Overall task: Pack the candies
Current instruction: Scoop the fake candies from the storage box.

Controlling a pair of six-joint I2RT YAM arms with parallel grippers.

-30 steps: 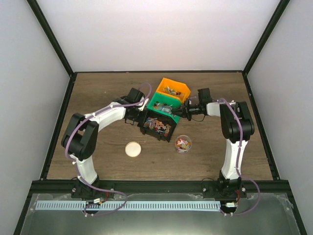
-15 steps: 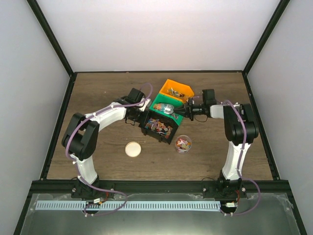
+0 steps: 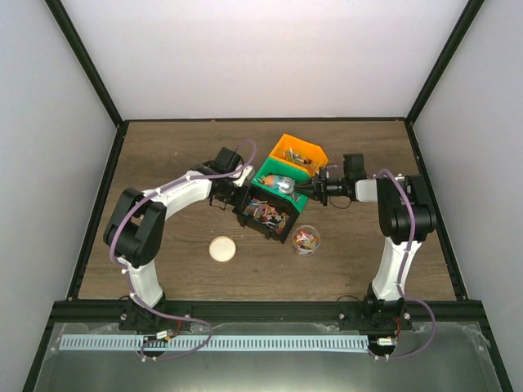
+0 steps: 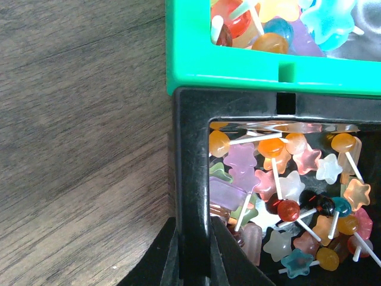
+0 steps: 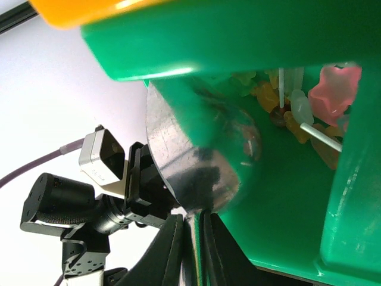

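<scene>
I am clamping my left gripper (image 4: 191,262) on the wall of the black bin (image 4: 190,155), with my right gripper (image 5: 191,229) pinching the silver scoop (image 5: 190,161) inside the green bin (image 5: 238,36), toward the far edge of the table (image 3: 163,163). The candies (image 4: 280,179) are in all three bins, the scoop's bowl hiding some and the frame edges cropping others.

Orange bin (image 5: 83,11), green bin (image 4: 226,68) holding silver scoop (image 5: 190,149), black bin (image 4: 190,179) — beige lid (image 3: 221,249) apart

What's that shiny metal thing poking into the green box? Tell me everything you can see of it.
The scoop is silvery metal with a rounded, mirror-bright bowl narrowing to a thin handle. It lies tilted with the bowl inside the green bin, beside the candies. The right gripper is shut on the handle. Its load, if any, is hidden.
</scene>
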